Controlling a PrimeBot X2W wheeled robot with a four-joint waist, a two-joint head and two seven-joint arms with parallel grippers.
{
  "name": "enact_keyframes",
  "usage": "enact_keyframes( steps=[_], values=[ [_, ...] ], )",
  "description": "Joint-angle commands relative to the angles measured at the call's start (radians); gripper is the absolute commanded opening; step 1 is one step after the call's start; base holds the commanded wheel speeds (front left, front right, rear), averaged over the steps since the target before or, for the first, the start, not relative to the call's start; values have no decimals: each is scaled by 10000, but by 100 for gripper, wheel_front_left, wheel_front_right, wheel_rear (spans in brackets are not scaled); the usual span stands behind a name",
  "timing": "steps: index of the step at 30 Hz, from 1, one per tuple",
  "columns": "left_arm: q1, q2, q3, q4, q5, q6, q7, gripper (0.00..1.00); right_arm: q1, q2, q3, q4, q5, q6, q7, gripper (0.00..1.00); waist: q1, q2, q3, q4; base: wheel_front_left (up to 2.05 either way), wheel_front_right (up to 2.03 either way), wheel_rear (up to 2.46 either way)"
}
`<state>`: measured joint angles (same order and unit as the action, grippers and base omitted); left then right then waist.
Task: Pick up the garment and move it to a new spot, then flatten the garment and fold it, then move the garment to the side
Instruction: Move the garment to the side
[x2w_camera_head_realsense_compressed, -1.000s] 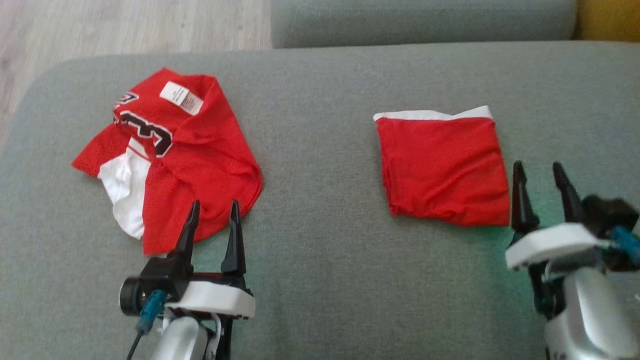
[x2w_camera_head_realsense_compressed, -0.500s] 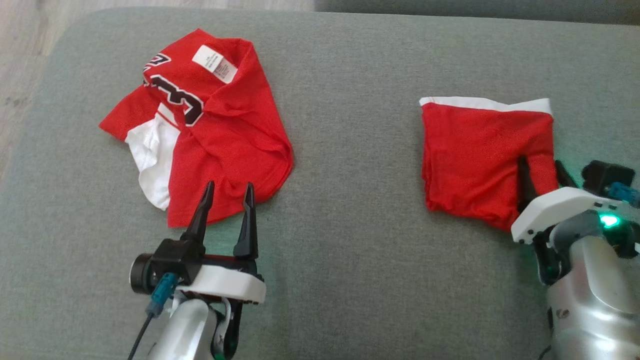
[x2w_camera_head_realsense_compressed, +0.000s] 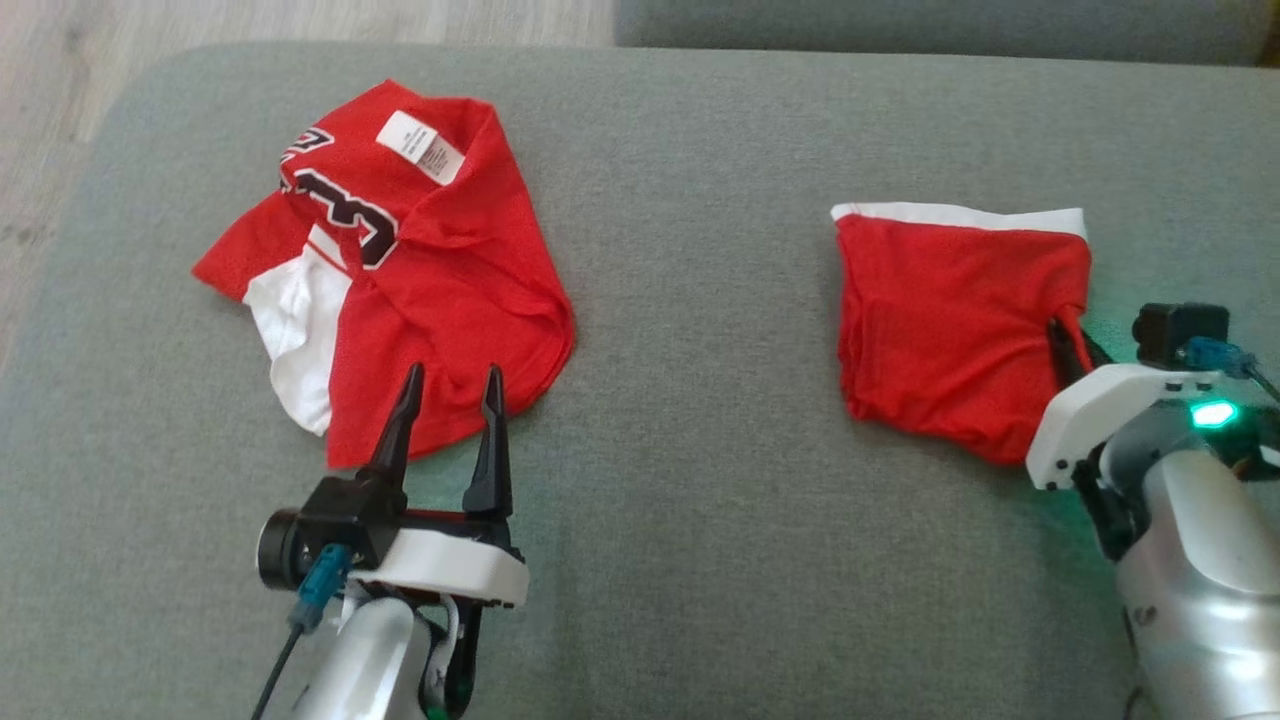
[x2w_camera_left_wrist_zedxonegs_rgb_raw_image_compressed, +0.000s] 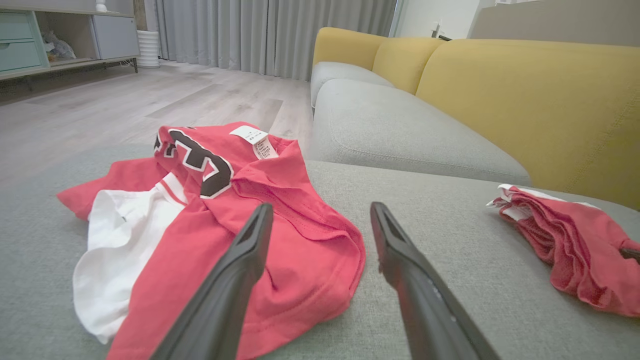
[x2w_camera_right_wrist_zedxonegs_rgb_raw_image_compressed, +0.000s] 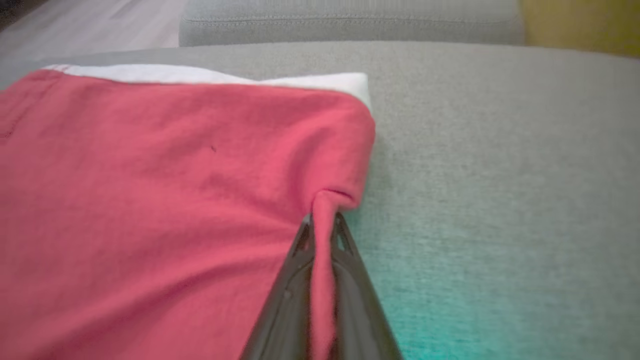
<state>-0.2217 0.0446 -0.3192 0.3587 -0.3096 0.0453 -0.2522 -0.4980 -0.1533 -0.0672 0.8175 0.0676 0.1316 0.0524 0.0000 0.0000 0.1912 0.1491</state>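
Note:
A folded red garment (x2w_camera_head_realsense_compressed: 950, 310) with a white band along its far edge lies on the right of the grey couch seat (x2w_camera_head_realsense_compressed: 700, 300). It also appears in the left wrist view (x2w_camera_left_wrist_zedxonegs_rgb_raw_image_compressed: 575, 255) and the right wrist view (x2w_camera_right_wrist_zedxonegs_rgb_raw_image_compressed: 175, 175). My right gripper (x2w_camera_head_realsense_compressed: 1068, 335) is shut on the garment's right edge, and a ridge of red cloth is pinched between its fingers (x2w_camera_right_wrist_zedxonegs_rgb_raw_image_compressed: 322, 220). My left gripper (x2w_camera_head_realsense_compressed: 452, 375) stands open, fingertips (x2w_camera_left_wrist_zedxonegs_rgb_raw_image_compressed: 260, 220) just over the near hem of a crumpled jersey, holding nothing.
The crumpled red and white jersey (x2w_camera_head_realsense_compressed: 440, 290), with black lettering and a white label, lies on the left of the seat (x2w_camera_left_wrist_zedxonegs_rgb_raw_image_compressed: 280, 210). Wood floor (x2w_camera_head_realsense_compressed: 60, 40) lies past the seat's left edge. A second grey cushion (x2w_camera_left_wrist_zedxonegs_rgb_raw_image_compressed: 390, 130) and yellow backrest (x2w_camera_left_wrist_zedxonegs_rgb_raw_image_compressed: 525, 90) stand behind.
The head camera has shifted. My right gripper has moved down and left from beside the folded garment onto its right edge and shut on it, bunching the cloth. The left gripper stays open.

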Motion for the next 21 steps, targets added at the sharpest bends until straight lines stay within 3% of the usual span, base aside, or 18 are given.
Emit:
enact_keyframes(
  steps=[1, 5, 10, 17, 21],
  values=[
    [-215, 56, 355, -253, -23, 78, -95, 100, -217, -281, 352, -325, -107, -9, -95, 0, 0, 0, -106, -109, 0, 0, 0],
    [-136, 56, 422, -268, -13, 78, -95, 100, -231, -1144, 1154, -496, -238, -9, 169, 0, 0, 0, -257, -308, 0, 0, 0],
    [-93, 56, 433, -313, -6, 81, -95, 100, -266, -2711, 1831, -459, -77, -9, 520, 0, 0, 0, -265, -447, 0, 0, 0],
    [-249, 56, 441, -472, 70, 54, -95, 100, -452, -4739, 1856, -54, 109, -9, 650, 0, 0, 0, 190, -398, 0, 0, 0],
    [-359, 56, 499, -524, 145, 17, -95, 100, -606, -5384, 1747, 197, 89, -9, 582, 0, 0, 0, 487, -355, 0, 0, 0]
  ],
)
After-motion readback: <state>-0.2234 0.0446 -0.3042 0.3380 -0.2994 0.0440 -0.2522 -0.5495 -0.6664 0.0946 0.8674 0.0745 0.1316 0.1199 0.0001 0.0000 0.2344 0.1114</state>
